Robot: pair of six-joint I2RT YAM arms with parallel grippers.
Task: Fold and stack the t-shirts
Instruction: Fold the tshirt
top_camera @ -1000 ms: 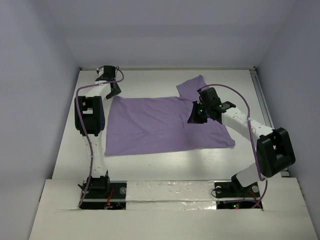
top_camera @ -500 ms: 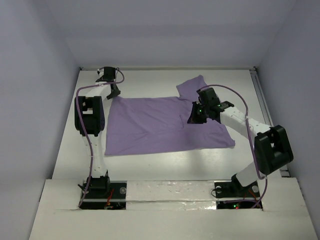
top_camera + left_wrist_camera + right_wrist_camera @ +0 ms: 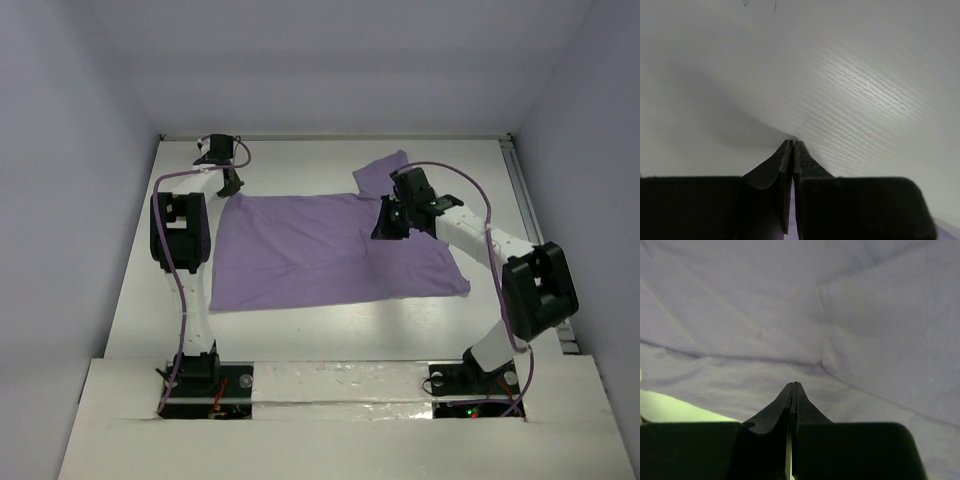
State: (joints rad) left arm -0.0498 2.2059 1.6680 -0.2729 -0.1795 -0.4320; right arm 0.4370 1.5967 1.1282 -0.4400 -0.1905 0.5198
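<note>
The purple t-shirt [image 3: 300, 250] lay on the white table [image 3: 300, 335]. It was almost flat, and one sleeve [image 3: 385, 172] stuck out toward the far right. The near side looked folded over already, so I think the job was just past its start: the first fold done, and getting ready for the next fold. No second shirt was in sight, so stacking looked a long way off.

The left gripper [image 3: 229, 184] sat low at the far left corner of the shirt. Its two fingers were pressed tight together. A thin line of purple showed between them in the left wrist view, but I could not tell if they really pinched the cloth.

The right gripper [image 3: 386, 226] was over the right part of the shirt, near where the sleeve starts. Its fingers were squeezed together too, and no cloth showed between them.

For the next move, I think each gripper would need a good hold on an edge. Then both would have to lift and carry it across together, or the thin cloth could bunch up.

The table was smooth and bare white around the shirt. Plain pale walls [image 3: 330, 60] stood on three sides like a box.
</note>
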